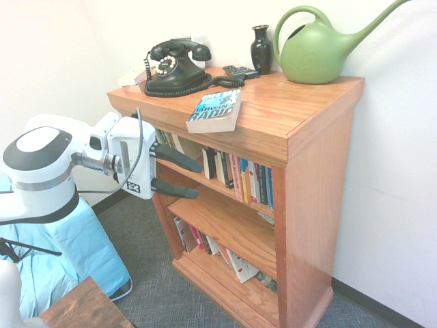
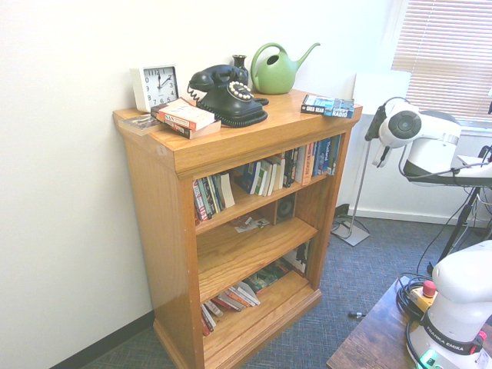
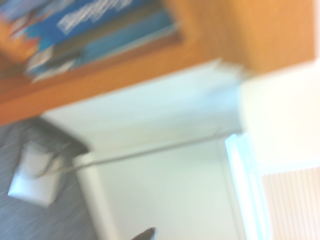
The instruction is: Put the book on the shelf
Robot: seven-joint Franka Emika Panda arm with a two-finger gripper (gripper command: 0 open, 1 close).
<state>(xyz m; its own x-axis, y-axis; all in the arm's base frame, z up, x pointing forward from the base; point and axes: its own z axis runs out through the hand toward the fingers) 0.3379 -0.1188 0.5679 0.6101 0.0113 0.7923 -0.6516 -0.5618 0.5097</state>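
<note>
book [image 1: 215,109] just sits on the bookcase top [image 1: 300,102], frame center; end effector [image 1: 184,174] spread apart, empty, lower left.

book [image 1: 215,109] on bookcase top [image 1: 300,96], telephone [image 1: 174,68] behind it

First exterior high beside bookcase [image 1: 300,137], second facing its front from afar, both sharing it; wrist close, blurred

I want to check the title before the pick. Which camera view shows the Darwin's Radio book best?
The first exterior view: the book lies flat on the bookcase's top slab, cover up, title readable. The second exterior view shows its spine and slanted cover at the slab's far corner. The wrist view is too blurred to tell it.
</note>
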